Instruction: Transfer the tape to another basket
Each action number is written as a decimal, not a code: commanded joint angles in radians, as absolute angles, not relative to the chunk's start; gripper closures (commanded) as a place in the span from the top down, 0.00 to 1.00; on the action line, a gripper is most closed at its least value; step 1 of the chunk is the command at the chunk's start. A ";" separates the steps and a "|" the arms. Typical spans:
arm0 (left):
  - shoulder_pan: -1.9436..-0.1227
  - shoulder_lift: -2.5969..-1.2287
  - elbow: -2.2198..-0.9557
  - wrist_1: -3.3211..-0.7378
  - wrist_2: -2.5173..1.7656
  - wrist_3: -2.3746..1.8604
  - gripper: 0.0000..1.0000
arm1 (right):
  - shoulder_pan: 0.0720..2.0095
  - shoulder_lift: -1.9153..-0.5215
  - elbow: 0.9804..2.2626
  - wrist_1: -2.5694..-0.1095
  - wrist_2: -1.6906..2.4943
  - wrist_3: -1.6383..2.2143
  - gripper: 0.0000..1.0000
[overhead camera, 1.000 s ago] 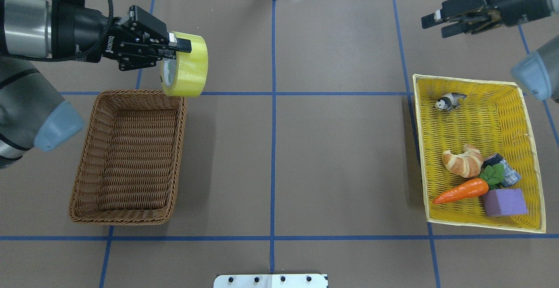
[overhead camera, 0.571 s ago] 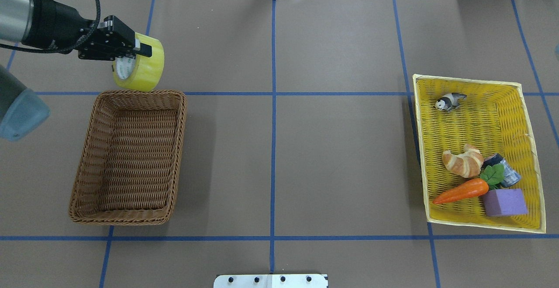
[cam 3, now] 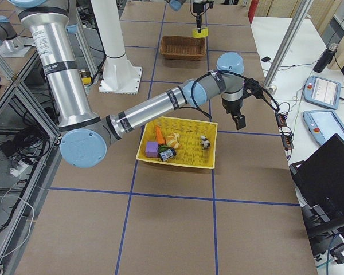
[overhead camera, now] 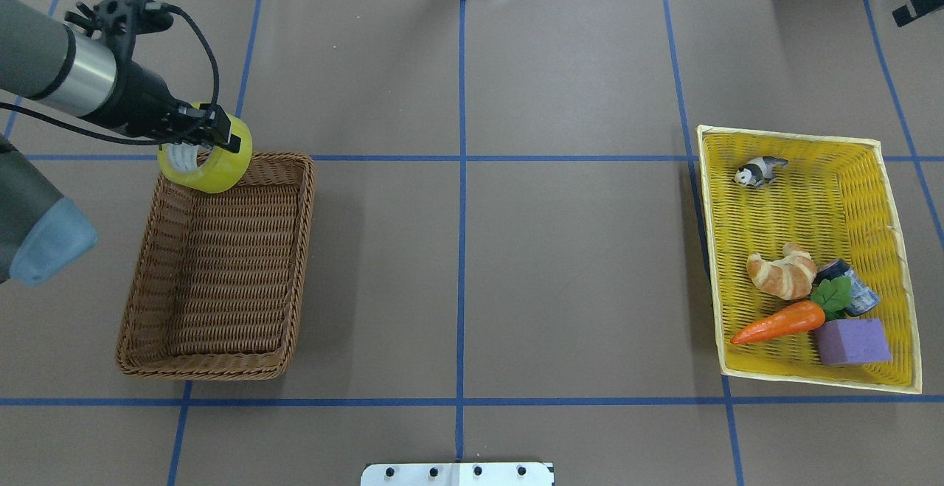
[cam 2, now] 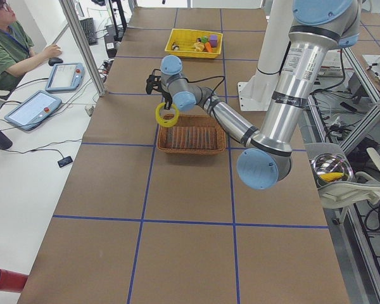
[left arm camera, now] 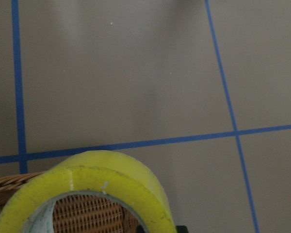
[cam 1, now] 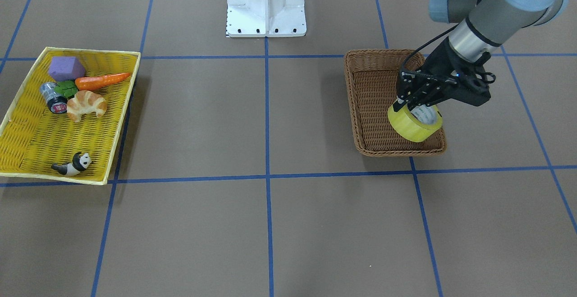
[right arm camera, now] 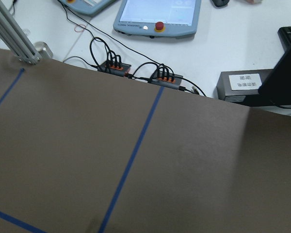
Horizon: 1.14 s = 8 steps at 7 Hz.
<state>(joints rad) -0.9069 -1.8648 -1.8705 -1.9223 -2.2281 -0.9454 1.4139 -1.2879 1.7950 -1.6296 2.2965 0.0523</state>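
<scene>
My left gripper (overhead camera: 215, 134) is clamped on the wide roll of translucent yellow tape (overhead camera: 209, 171), which hangs over the far left corner of the brown woven wicker basket (overhead camera: 221, 369). I judge this the placing step. Next I should centre the roll over the basket floor, lower it and release. Far right, beyond the flat yellow woven tray (overhead camera: 811, 198), hangs my right gripper (cam 3: 239, 121). It is open.

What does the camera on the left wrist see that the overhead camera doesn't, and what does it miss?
Only the left wrist view: the basket weave showing through the tape hole, close up. Only the overhead view: the left fingers pinching the tape, plus the yellow tray holding a croissant, carrot, panda and purple block. Both: the yellow tape over a corner of the brown basket, and blue lines on the table.
</scene>
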 commanded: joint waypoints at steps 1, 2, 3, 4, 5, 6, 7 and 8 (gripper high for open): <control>-0.812 -1.826 -1.868 -1.868 -2.207 -0.922 0.00 | 1.420 -1.279 1.850 -1.959 2.295 -0.075 1.00; -0.789 -1.810 -1.853 -1.859 -2.209 -0.926 0.00 | 1.416 -1.282 1.859 -2.021 2.289 -0.077 1.00; -0.776 -1.795 -1.852 -1.852 -2.209 -0.928 0.28 | 1.416 -1.293 1.867 -2.054 2.289 -0.078 1.00; -0.770 -1.781 -1.855 -1.852 -2.206 -0.928 0.98 | 1.407 -1.299 1.867 -2.086 2.287 -0.078 1.00; -0.770 -1.770 -1.859 -1.853 -2.206 -0.925 0.98 | 1.396 -1.310 1.894 -2.109 2.273 -0.078 1.00; -0.776 -1.752 -1.882 -1.859 -2.206 -0.922 0.98 | 1.397 -1.318 1.904 -2.111 2.270 -0.077 1.00; -0.794 -1.682 -1.954 -1.858 -2.206 -0.914 0.98 | 1.419 -1.328 1.908 -2.108 2.261 -0.078 1.00; -0.889 -1.631 -1.983 -1.858 -2.207 -0.891 0.98 | 1.416 -1.357 1.926 -2.097 2.263 -0.078 1.00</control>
<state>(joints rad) -0.8111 -1.6947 -1.9352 -1.8574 -2.2062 -0.9116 1.4115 -1.3300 1.9086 -2.1046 2.2655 -0.0779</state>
